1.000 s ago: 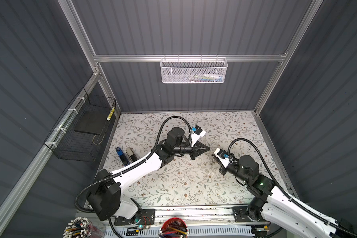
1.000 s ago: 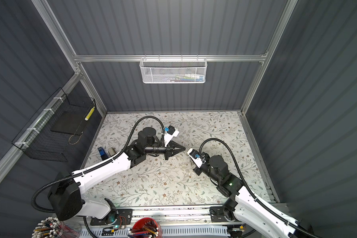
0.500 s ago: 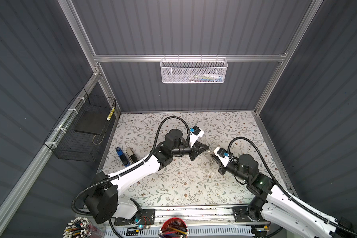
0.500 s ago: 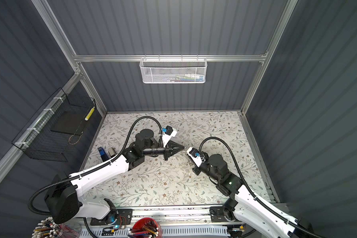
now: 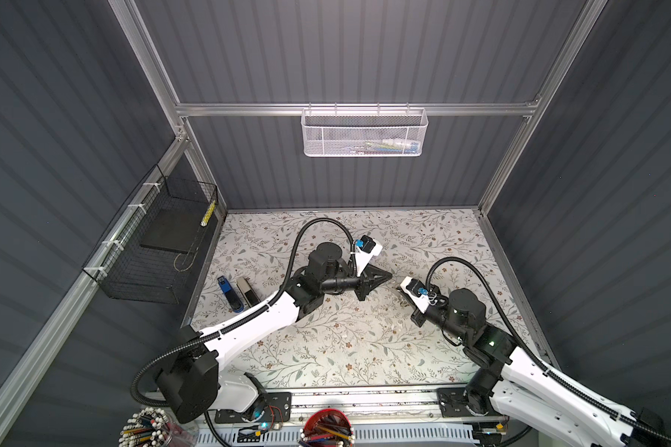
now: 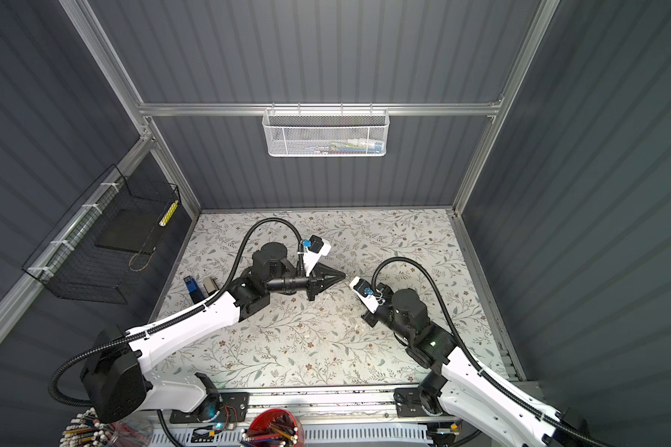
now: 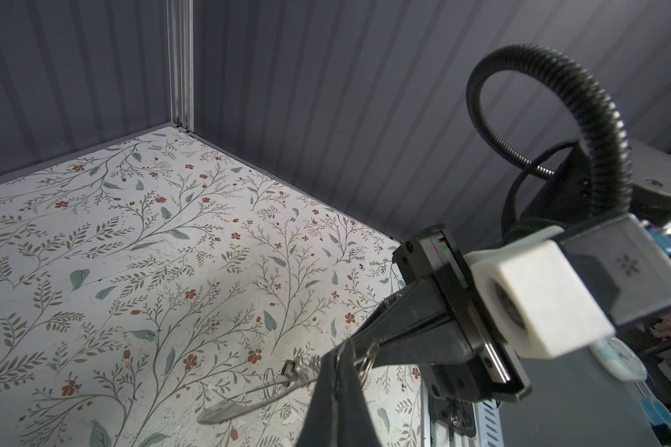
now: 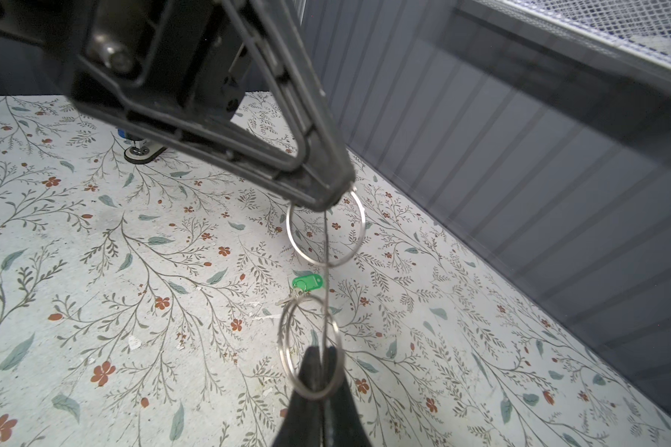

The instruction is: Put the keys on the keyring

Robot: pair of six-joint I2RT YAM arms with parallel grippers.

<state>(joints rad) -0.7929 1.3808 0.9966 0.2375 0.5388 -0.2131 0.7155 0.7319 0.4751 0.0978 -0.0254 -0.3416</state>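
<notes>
The keyring (image 7: 245, 400) hangs between my left end effector (image 8: 327, 196) and right end effector (image 8: 319, 363), each clamped on 1 of its loops; the green-tagged key (image 8: 305, 282) lies on the desk (image 8: 132, 271).

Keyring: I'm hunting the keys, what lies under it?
In the right wrist view, the green-tagged key lies on the table below the keyring. A black-rimmed stapler shows farther off, partly covered by the left gripper.

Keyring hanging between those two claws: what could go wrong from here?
The left gripper and right gripper pinch the keyring only by its thin wire loops, so it might slip or twist free. With both closed on it, neither can fetch the green-tagged key lying below.
</notes>
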